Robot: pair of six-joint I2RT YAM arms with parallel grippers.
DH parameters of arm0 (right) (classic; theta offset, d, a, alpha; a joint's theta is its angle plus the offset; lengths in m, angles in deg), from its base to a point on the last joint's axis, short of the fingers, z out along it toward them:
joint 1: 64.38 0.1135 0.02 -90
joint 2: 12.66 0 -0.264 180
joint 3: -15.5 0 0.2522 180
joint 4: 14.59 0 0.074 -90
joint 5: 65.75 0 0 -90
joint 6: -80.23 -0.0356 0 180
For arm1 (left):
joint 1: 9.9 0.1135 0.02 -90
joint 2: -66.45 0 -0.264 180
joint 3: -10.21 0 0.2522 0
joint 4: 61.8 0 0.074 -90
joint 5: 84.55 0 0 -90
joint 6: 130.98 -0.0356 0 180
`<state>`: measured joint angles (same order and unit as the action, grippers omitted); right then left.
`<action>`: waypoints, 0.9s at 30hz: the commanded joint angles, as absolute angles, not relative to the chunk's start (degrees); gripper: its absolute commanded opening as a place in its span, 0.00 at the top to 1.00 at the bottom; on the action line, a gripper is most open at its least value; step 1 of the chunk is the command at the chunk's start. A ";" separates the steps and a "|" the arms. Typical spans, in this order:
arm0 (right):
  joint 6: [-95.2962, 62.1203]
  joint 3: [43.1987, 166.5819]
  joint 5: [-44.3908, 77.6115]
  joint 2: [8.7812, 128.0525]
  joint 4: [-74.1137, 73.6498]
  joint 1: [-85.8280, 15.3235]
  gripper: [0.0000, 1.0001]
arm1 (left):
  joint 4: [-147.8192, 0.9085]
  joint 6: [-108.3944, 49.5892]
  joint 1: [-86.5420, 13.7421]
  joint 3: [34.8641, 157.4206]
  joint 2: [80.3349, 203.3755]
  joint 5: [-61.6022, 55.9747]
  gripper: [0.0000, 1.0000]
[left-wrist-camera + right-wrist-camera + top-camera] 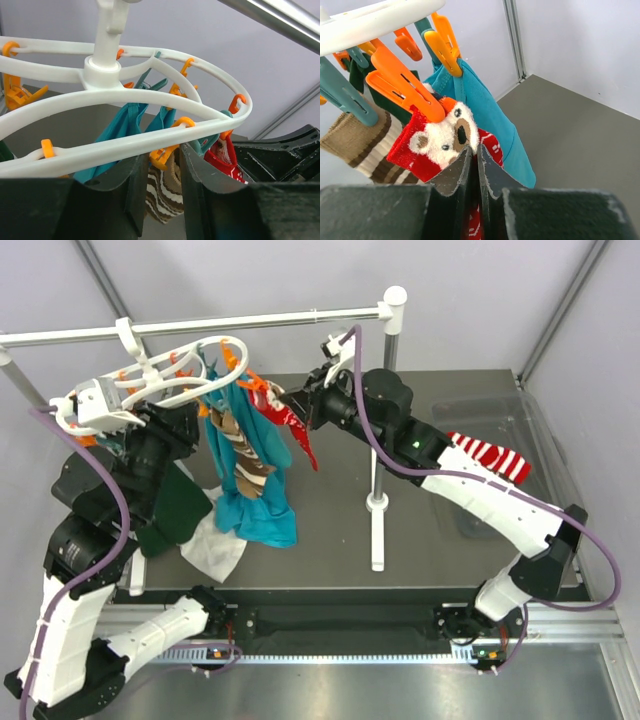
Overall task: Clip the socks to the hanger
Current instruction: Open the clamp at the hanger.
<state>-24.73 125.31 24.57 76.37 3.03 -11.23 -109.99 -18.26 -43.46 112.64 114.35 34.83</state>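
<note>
While pressed together on a red sock just below the hanger: right gripper, at the hanger's right end.
Nearest, below the hanger's left half, a white cloth on the table and a dark green cloth hanging from the hanger. Under the hanger's middle, left gripper, fingers spread with a gap, ring crossing just above the tips; touching or not, cannot tell. Under the hanger's right end, brown socks hanging against a teal garment. At the pinched sock's top edge, an orange clothespin. Well right of the hanger, in a clear plastic bin, a second red sock. Behind the hanger, a white rail carrying its hook.
</note>
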 commanded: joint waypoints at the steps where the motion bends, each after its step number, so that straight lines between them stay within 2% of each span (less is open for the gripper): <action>1: -24.10 125.58 24.34 74.08 1.37 -12.26 0.93 | -105.71 -19.36 -43.39 112.39 115.31 34.19 0.65; 3: -23.92 126.02 22.85 74.35 1.89 -12.17 0.91 | -105.62 -19.19 -43.39 112.30 115.66 33.93 0.74; 4: -23.49 126.46 22.85 74.43 3.03 -12.17 0.90 | -105.44 -19.01 -43.39 112.39 115.75 33.32 0.83; 5: -23.31 126.81 22.85 74.61 3.82 -12.17 0.84 | -105.62 -18.92 -43.39 112.83 115.84 32.96 0.87; 8: -21.38 128.30 23.72 74.88 7.34 -12.35 0.81 | -107.28 -18.13 -43.39 115.01 116.37 31.82 1.00; 12: -20.23 130.24 23.90 75.06 11.91 -12.96 0.75 | -110.36 -16.82 -43.39 117.40 116.46 29.88 1.00; 13: -19.80 130.24 23.81 74.79 12.53 -12.96 0.72 | -111.67 -16.12 -43.39 117.66 116.37 29.53 1.00; 14: -19.53 130.07 23.55 74.27 13.75 -12.96 0.65 | -112.12 -15.85 -43.39 118.27 116.20 28.83 1.00; 19: -20.49 128.84 16.62 68.91 17.98 -12.79 0.53 | -115.46 -14.00 -43.39 120.56 116.90 25.40 1.00; 20: -20.84 128.31 15.13 67.85 18.07 -12.79 0.48 | -116.33 -13.83 -43.39 121.17 117.07 24.88 1.00; 23: -22.86 126.47 7.84 64.16 16.49 -12.79 0.42 | -116.69 -13.12 -43.39 121.18 117.16 23.47 1.00; 27: -25.41 127.16 -0.87 62.14 14.30 -12.52 0.41 | -116.08 -11.98 -43.39 120.74 116.99 22.59 1.00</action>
<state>-22.68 126.01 8.22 64.83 17.63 -12.55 -116.68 -13.43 -43.42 119.87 116.38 25.30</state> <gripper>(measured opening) 0.589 0.013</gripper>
